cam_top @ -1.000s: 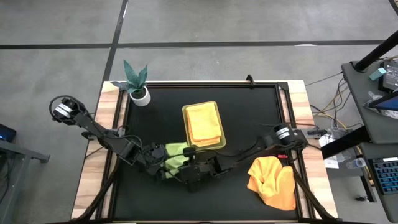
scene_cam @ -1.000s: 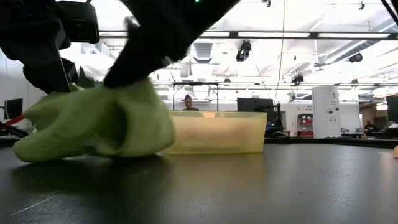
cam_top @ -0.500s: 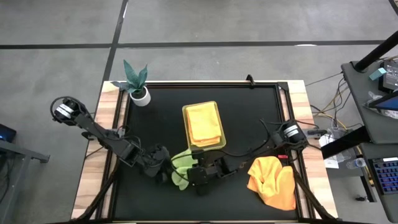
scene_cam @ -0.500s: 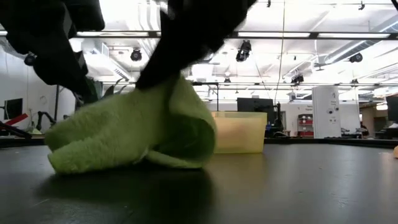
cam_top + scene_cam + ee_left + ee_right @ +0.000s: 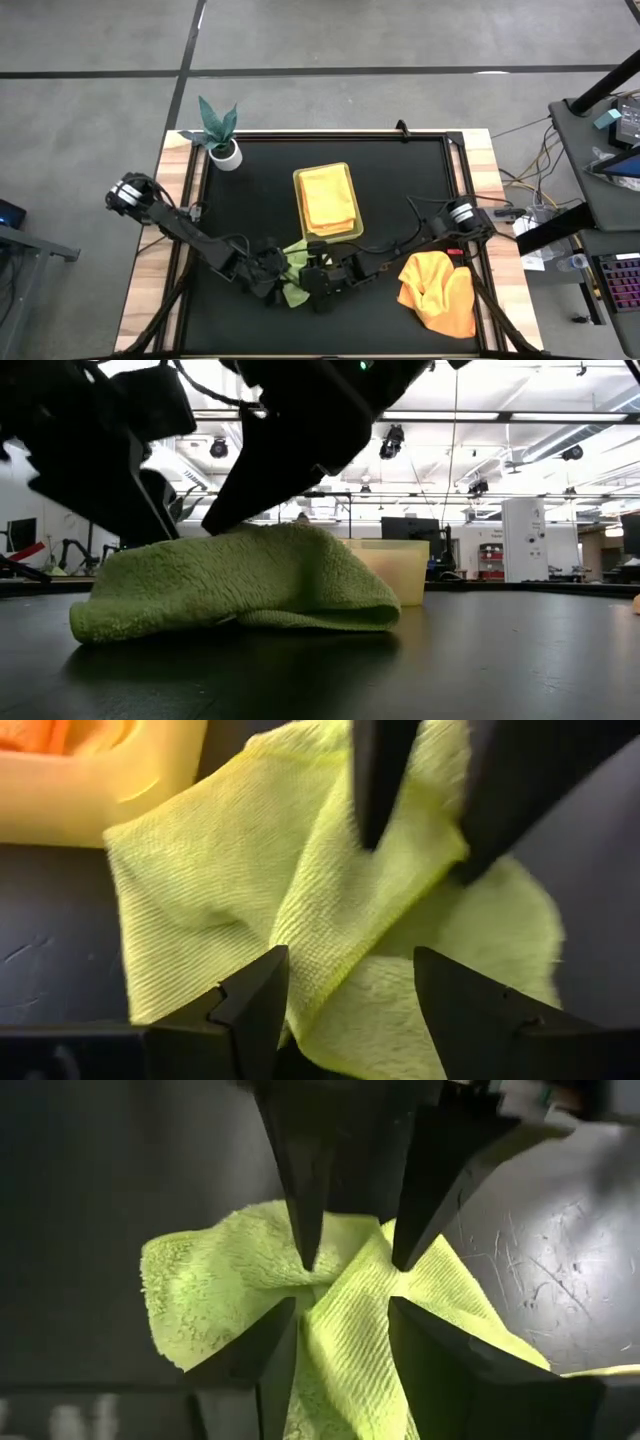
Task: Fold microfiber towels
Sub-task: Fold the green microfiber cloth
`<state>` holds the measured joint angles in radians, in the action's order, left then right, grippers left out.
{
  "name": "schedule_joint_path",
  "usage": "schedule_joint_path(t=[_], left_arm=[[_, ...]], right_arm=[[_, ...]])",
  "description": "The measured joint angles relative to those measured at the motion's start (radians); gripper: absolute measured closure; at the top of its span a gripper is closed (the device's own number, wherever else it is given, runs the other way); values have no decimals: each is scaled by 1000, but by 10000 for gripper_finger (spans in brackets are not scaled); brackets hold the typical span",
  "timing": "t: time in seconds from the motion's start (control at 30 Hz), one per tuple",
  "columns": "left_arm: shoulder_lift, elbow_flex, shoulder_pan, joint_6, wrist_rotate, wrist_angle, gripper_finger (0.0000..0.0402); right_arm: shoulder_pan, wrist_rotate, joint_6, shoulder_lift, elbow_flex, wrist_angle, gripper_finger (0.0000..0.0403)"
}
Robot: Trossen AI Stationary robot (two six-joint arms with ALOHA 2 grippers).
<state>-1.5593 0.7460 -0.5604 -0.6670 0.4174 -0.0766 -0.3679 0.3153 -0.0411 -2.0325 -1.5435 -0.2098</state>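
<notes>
— Where's the green towel [image 5: 293, 268] right now?

— On the black counter [image 5: 400, 190], near its front edge, just in front of the yellow tray [image 5: 350, 200]. It lies rumpled and half doubled over, low and flat against the top, with both grippers meeting over it.

— And the fingers?

— The left gripper [image 5: 350, 995] has its fingers spread, a ridge of cloth running up between them; I'd call them parted rather than clamped. The right gripper [image 5: 342, 1342] looks much the same — fingers apart, a raised fold of towel in the gap. Neither clearly pinches anything.

— How would it handle?

— Light and limp, I'd judge. It's fuzzy terry on one face and finely ribbed on the other, so it should grip well and not slip, but it won't hold a shape; any fold will sag unless laid flat. Best taken by two neighbouring corners or along one hem, not by the bunched middle.

— Anything else around?

— A pale yellow towel [image 5: 328, 200] lies folded in the rigid tray, an orange towel [image 5: 438, 290] sits crumpled toward the right side, and a small potted plant [image 5: 220, 135] stands at the far left corner.
</notes>
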Motion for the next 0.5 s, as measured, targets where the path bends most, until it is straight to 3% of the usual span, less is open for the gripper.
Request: schedule_joint_path(t=[0.5], left_arm=[[-32,0,1,-33,31,-11,195]], right_arm=[[21,7,27,-2,13,-30,279]])
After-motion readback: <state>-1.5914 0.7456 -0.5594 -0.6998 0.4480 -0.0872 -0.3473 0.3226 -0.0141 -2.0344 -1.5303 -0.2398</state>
